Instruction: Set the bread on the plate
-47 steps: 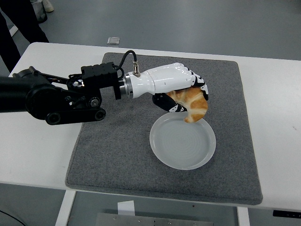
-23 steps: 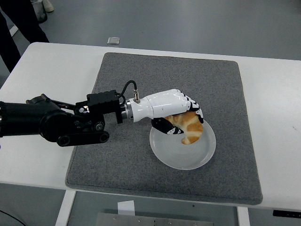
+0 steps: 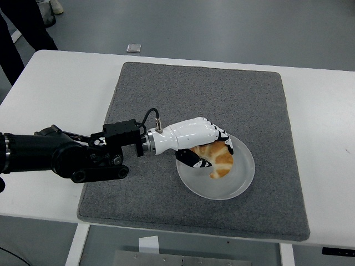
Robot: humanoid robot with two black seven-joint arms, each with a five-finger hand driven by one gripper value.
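A golden croissant-shaped bread (image 3: 220, 160) lies low over the white round plate (image 3: 236, 185), inside its rim; I cannot tell whether it rests on it. My left hand (image 3: 212, 148), white with black finger joints, is curled around the bread's upper part, and its fingers (image 3: 227, 143) wrap over the top. The black left arm reaches in from the left edge across the grey mat. The right arm is out of sight.
A large grey mat (image 3: 260, 105) covers the middle of the white table (image 3: 61, 83) and carries the plate. A person's dark legs (image 3: 16, 33) stand at the top left, beyond the table. A small pale object (image 3: 133, 47) lies on the floor past the far edge.
The left hand has come down and toward the near edge with the bread, from above the plate's far rim to low inside the plate.
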